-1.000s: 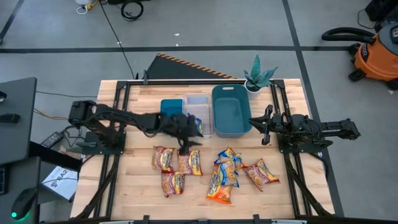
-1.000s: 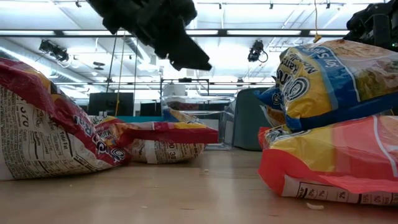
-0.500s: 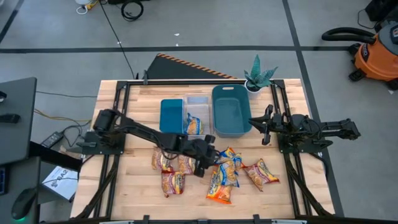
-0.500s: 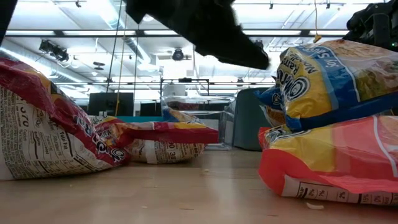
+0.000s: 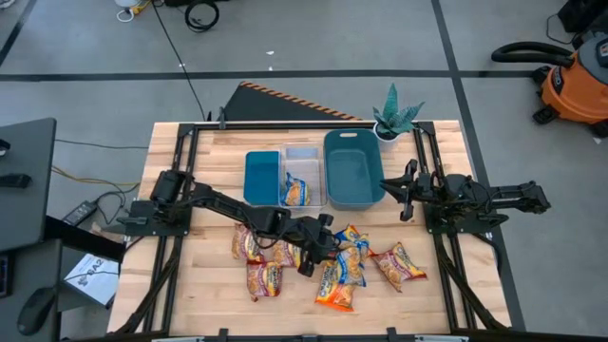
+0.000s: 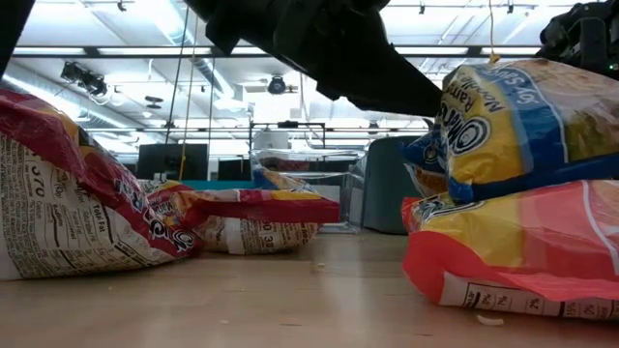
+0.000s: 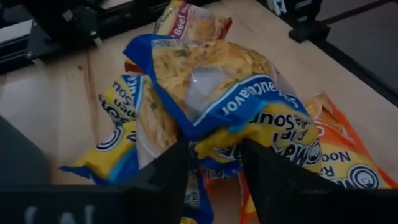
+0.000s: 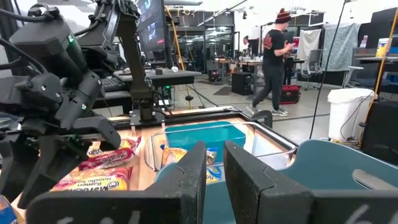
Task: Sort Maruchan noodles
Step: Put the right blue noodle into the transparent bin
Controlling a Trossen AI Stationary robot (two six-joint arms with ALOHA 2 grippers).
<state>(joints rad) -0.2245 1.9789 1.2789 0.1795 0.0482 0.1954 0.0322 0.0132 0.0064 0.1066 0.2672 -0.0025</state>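
Note:
Several Maruchan packets lie on the near half of the table. Red ones [image 5: 255,243] are on the left. On the right a pile holds blue-and-yellow packets [image 5: 348,249], an orange one [image 5: 337,294] and a red one [image 5: 399,264]. One more packet [image 5: 296,191] lies in the clear bin. My left gripper [image 5: 326,247] is open and low at the pile, its fingers standing on either side of the top blue-and-yellow packet [image 7: 211,81]. My right gripper [image 5: 387,188] waits open beside the large teal bin. My left gripper comes slanting down from the table's left at the top blue-and-yellow packet's left end [image 7: 214,134]. One finger stands on each side of that end, and a fingertip [image 6: 430,100] meets the packet's edge [image 6: 447,92]. The packet lies on the pile, its top slightly tilted up.
Three bins stand in a row at mid-table: a small teal bin [image 5: 263,177], the clear bin [image 5: 304,158] and a large teal bin [image 5: 353,171]. A potted plant [image 5: 395,116] stands at the far right. Bare wood lies along the near edge [image 5: 190,294]. A person [image 8: 273,59] walks in the room beyond.
My left gripper has moved from above the bins toward the near edge and the right, and has come down to the pile. With it gone, the packet lying in the clear bin shows. The top blue-and-yellow packet has tipped slightly where the finger has reached it.

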